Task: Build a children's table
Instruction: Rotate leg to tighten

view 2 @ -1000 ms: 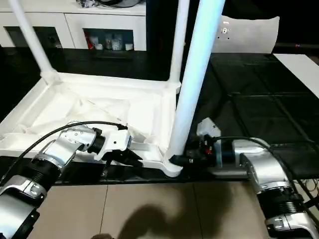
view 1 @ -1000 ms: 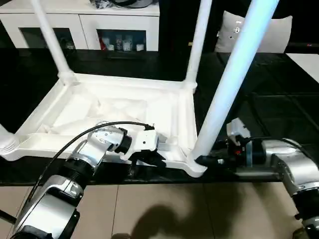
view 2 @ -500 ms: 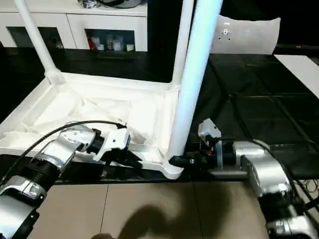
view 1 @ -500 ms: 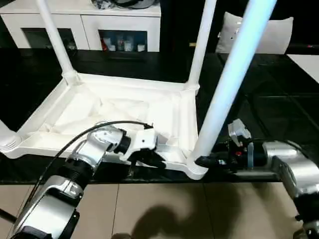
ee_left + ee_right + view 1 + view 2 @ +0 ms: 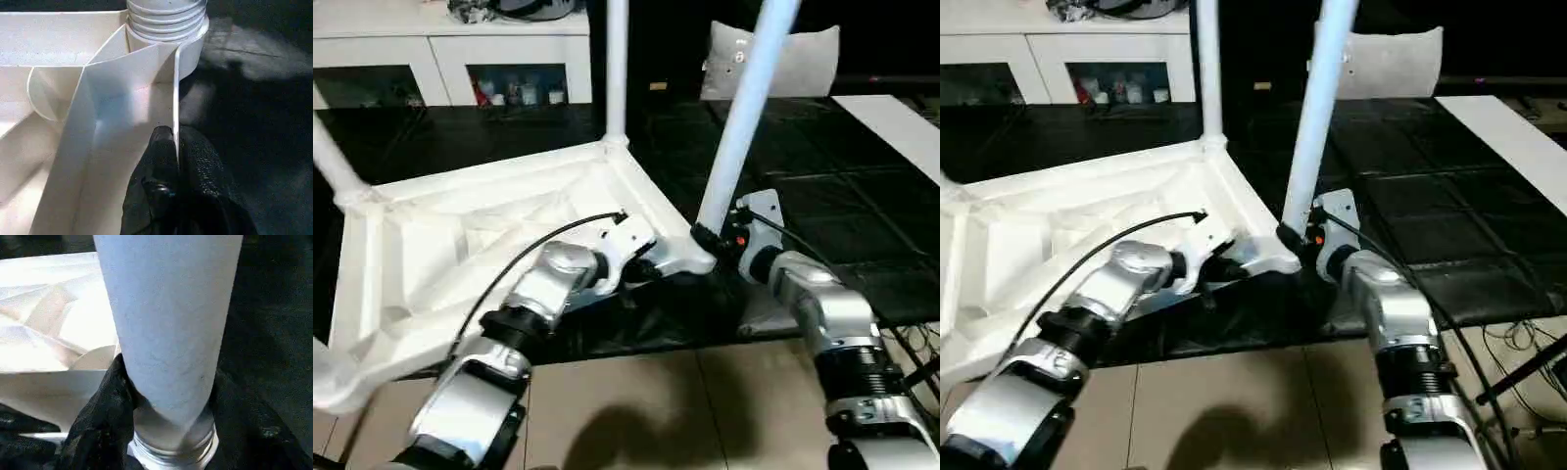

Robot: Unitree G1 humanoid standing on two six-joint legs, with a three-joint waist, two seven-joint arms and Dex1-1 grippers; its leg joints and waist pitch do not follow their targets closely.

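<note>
Left fingers (image 5: 168,161) pinching tabletop (image 5: 460,235) rim, right gripper (image 5: 713,247) clamping leg (image 5: 744,108) base at 3 o'clock; could cross-thread if tilted.

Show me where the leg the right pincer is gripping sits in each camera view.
Left eye view: the leg rises right of centre, from the tabletop's near corner.
Right eye view: the same leg, just right of centre.
Left wrist view: its ribbed base, top centre.
Right wrist view: it rises up the middle.
Shared landmark: the corner socket.
</note>
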